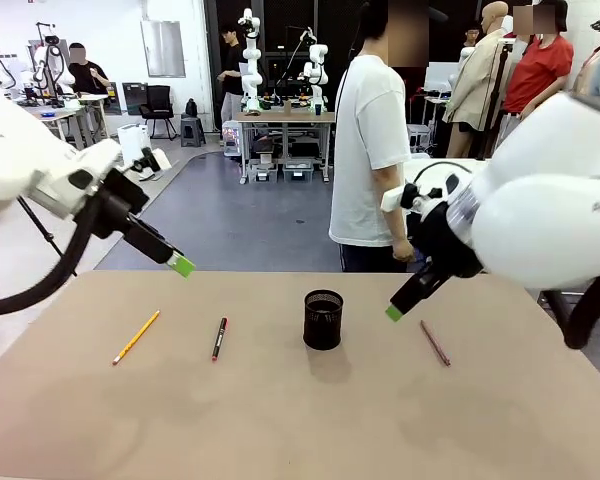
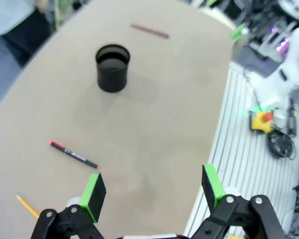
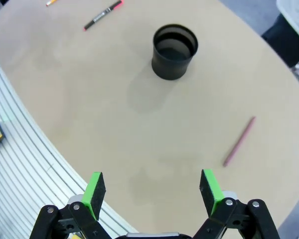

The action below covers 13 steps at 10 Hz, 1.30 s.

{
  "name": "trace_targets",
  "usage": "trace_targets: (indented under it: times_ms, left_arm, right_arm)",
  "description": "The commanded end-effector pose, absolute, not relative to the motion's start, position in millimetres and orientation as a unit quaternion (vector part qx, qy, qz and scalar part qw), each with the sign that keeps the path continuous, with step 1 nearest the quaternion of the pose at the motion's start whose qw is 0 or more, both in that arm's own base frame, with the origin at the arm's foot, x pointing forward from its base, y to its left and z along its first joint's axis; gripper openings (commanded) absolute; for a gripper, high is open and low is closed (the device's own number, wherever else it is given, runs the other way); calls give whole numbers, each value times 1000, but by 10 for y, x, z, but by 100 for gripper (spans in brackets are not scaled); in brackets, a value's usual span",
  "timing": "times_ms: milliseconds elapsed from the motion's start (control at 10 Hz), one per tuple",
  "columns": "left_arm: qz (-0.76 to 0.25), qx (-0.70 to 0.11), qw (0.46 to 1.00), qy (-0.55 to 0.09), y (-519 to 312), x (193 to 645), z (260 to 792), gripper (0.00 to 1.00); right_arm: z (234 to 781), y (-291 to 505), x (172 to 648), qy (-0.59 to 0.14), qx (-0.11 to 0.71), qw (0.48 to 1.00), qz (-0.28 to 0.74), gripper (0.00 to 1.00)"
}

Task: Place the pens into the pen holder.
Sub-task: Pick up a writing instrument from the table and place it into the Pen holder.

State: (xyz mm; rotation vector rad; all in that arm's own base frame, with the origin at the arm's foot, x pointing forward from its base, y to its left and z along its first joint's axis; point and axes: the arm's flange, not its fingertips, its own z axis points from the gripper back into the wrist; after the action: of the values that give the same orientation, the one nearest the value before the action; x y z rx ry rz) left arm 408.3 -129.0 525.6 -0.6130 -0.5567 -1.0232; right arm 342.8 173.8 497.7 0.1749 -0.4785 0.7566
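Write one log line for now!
left gripper open | right gripper open | yellow pencil, black pen, pink pen on table | pen holder empty

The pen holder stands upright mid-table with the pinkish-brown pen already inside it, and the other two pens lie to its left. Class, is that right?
No: the pinkish-brown pen lies flat on the table right of the pen holder, apart from it, as the front view shows. The holder does stand upright, with the orange pencil and black pen to its left.
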Motion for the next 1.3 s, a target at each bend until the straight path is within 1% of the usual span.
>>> trace_targets:
  times_ms: [0,200,400,600,900,1000,1200]
  left_arm:
    - [-502,-255,780,-273,-1092,4150,5388,100]
    - [-521,-238,769,-284,-869,4175,5488,100]
    - [-535,-217,764,-290,-684,4201,5522,100]
    - [-545,-207,755,-301,-546,4227,5547,100]
    - [-540,-188,757,-317,-446,4329,5688,100]
    - [-532,-188,761,-321,-418,4361,5720,100]
    - [-517,-192,760,-343,-378,4411,5772,100]
  right_arm:
    - [5247,1530,3493,-232,123,880,397,100]
    - [5539,1312,3529,-241,149,870,404,100]
    - [5812,1100,3547,-248,145,878,383,100]
    - [5992,895,3569,-245,149,873,394,100]
    - [6084,591,3619,-263,166,871,380,100]
    - [6096,482,3640,-267,166,866,389,100]
    - [6059,318,3652,-311,177,844,401,100]
